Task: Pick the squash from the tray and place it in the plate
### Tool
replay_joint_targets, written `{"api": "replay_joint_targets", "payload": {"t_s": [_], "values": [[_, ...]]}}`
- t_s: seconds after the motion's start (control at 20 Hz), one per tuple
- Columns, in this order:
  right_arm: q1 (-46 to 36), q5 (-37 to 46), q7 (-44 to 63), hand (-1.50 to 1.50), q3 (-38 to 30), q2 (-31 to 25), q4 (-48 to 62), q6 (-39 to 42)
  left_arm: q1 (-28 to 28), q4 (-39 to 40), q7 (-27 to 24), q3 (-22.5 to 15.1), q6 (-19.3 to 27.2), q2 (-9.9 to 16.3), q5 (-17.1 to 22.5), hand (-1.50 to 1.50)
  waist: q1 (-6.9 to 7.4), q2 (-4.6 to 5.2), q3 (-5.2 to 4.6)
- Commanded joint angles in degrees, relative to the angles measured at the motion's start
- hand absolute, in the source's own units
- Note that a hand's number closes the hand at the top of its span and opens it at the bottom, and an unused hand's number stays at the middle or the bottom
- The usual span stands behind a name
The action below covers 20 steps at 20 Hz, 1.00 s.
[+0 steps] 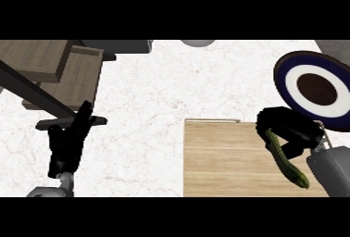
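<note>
A long green squash (285, 159) hangs from my right hand (290, 127), whose fingers are curled round its upper end. The squash's lower end points toward the near edge, above the right side of the wooden tray (219, 157). The plate (314, 89), dark blue with a white ring and brown centre, lies just beyond and to the right of that hand. My left hand (68, 143) rests open at the left, fingers straight and pointing away, over the white counter.
Wooden boxes (51, 65) and a dark bar (34, 90) crowd the far left corner. A grey object (123, 45) and a grey round object (198, 42) sit at the far edge. White counter (157, 92) lies between the tray and boxes.
</note>
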Motion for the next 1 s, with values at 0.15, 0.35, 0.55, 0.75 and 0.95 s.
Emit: {"api": "replay_joint_targets", "payload": {"t_s": [0.15,0.35,0.55,0.75,0.95], "values": [[7.23,-5.93,-6.33,1.5,-11.1,-2.12,-4.64,-13.76,0.18,1.8,1.11,-0.03,0.37,-0.97,-0.73,0.0,-0.42,0.35,-0.18],[10.34,-16.2,-11.78,1.5,-18.61,-4.21,-9.05,-11.33,0.87,3.05,-0.71,0.44,0.84,-1.28,-1.38,0.0,-0.81,0.28,-0.22],[10.74,-23.27,-11.02,1.5,-26.84,-2.73,-11.16,-14.15,0.45,0.81,2.33,1.25,-0.48,-0.22,0.07,0.0,-0.97,0.22,-0.19],[11.43,-25.3,-7.07,1.5,-31.34,-4.04,-11.1,-11.82,3.86,-1.09,0.56,-0.75,-0.36,-1.41,-1.89,0.0,0.25,0.4,-0.2],[4.21,-24.33,-1.54,1.5,-31.84,-4.96,-5.1,-9.6,-1.1,0.78,1.71,-0.55,-0.43,-2.43,-2.97,0.0,0.63,0.54,-0.2]]}}
